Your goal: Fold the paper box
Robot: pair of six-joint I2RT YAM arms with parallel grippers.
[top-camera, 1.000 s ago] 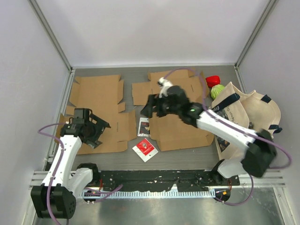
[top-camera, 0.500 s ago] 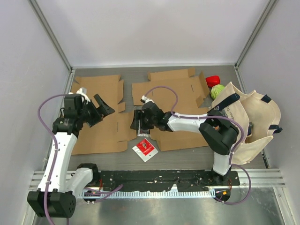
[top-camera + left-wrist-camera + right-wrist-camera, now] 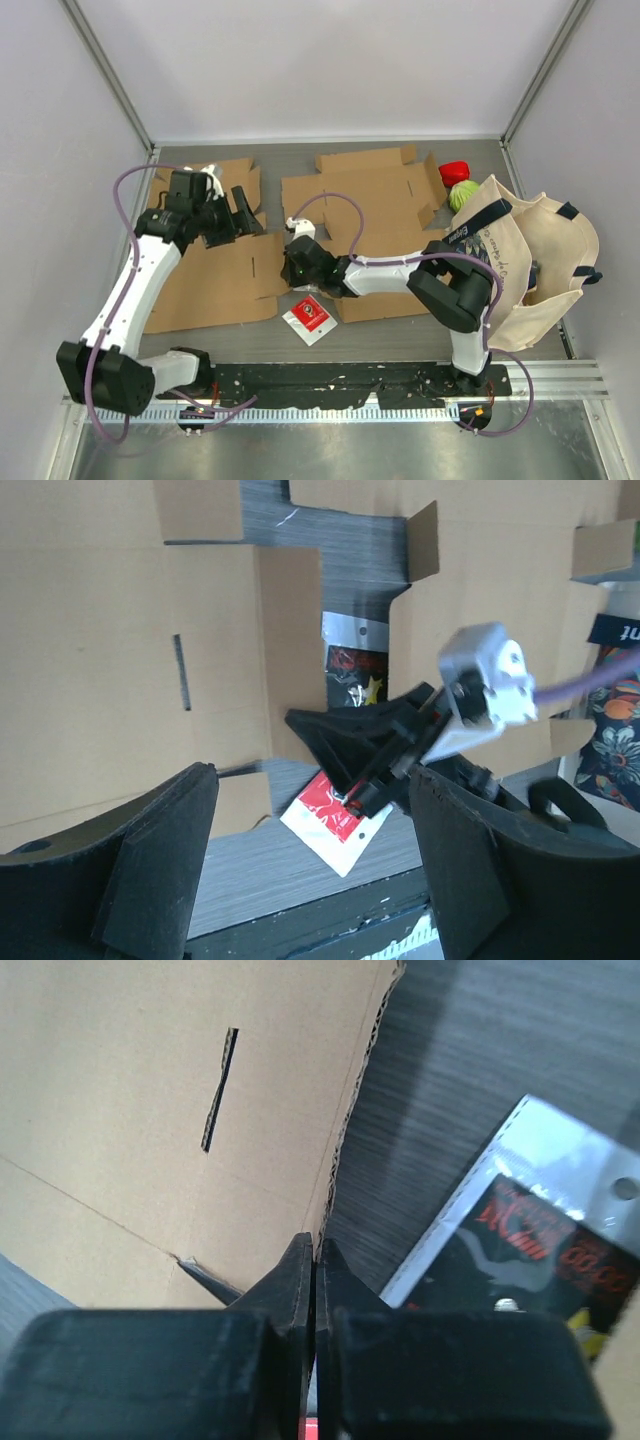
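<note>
Now that the right gripper (image 3: 313, 1252) has snapped shut, its black tips meet at the right edge of the flat paper box (image 3: 215, 275), beside a glossy plastic packet (image 3: 520, 1210). Whether they pinch that edge is unclear. Farther back, the left gripper (image 3: 240, 215) has swung over the box, jaws wide and empty. The box is matte brown corrugated card, slotted, with its flaps lying flat, so folding looks barely begun.

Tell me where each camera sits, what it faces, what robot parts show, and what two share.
Top external: above and behind the bases, looking down on the table, left cardboard blank, right cardboard blank; both arms whole.
Left wrist: on left arm, faces the right gripper and red packet; own open fingers show.
Right wrist: low, facing the left cardboard blank's edge; own shut fingers show.
Shared: both wrist views show that blank's slot.
</note>
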